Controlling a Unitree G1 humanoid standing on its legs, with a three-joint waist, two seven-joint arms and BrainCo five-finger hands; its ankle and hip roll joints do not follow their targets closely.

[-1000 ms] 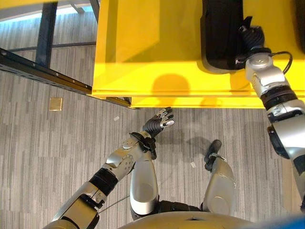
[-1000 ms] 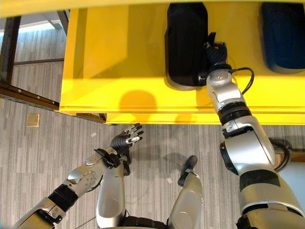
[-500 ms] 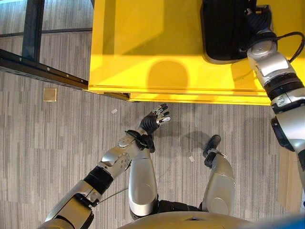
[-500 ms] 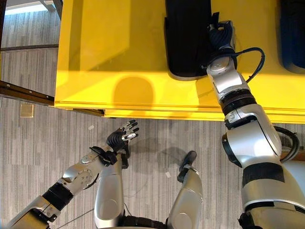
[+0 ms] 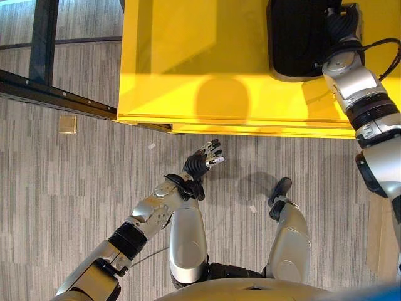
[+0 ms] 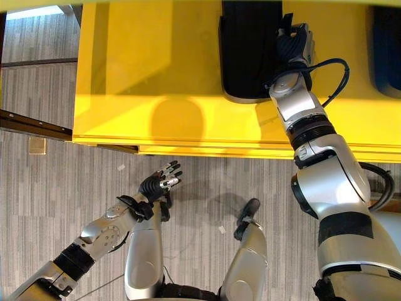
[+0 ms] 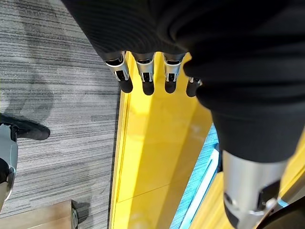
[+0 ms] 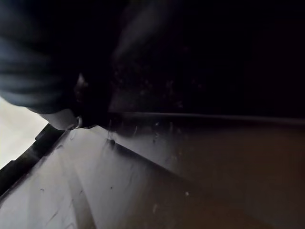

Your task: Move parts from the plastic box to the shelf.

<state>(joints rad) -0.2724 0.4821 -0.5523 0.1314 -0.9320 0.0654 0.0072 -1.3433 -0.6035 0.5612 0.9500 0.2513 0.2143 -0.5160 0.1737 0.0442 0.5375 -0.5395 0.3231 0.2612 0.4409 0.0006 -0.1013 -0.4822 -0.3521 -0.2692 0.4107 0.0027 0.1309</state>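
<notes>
On yellow shelf (image 6: 156, 69): 1 black part (image 6: 247, 50).

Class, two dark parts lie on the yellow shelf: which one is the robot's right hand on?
The black part, nearer the shelf's middle. The right hand rests at its edge; the dark blue part lies apart, at the far right.

Grey striped carpet floor (image 5: 75, 188), small tan square (image 5: 67, 124) on it, dark metal rail (image 5: 56, 97)

No legible text or labels.
</notes>
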